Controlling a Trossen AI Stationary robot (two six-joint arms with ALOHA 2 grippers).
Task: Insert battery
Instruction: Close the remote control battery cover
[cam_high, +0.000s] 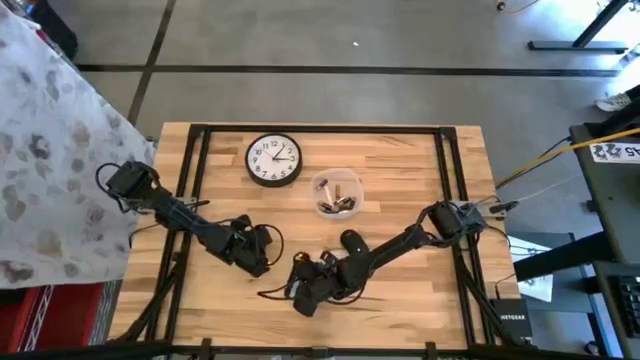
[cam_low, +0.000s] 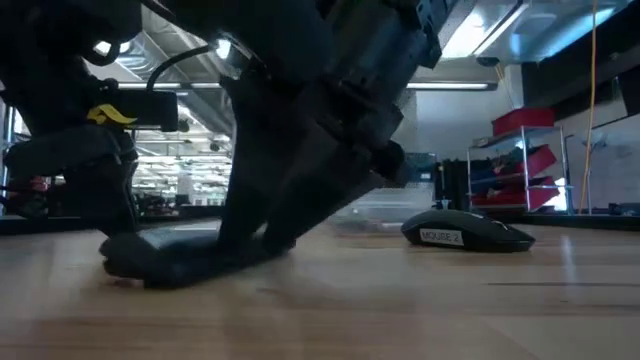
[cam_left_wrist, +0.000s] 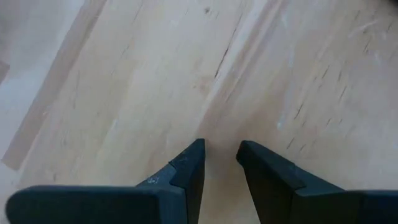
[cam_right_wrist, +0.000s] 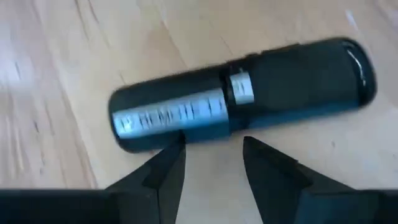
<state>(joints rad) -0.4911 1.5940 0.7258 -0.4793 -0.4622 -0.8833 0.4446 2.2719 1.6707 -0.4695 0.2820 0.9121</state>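
The right pincer (cam_right_wrist: 211, 158) hovers released over the long black remote (cam_right_wrist: 242, 93) on the wooden counter (cam_high: 400, 160); left pincer (cam_left_wrist: 219, 163) also released. No battery inserted yet.

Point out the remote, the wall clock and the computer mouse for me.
remote (cam_right_wrist: 249, 99): right wrist view, middle of its dark body.
wall clock (cam_high: 273, 160): high view, centre of its white face.
computer mouse (cam_low: 465, 233): low view, its side.

Grey concrete floor (cam_high: 400, 90) surrounds the table; red shelving (cam_low: 520, 160) stands under bright ceiling lights (cam_low: 470, 30).
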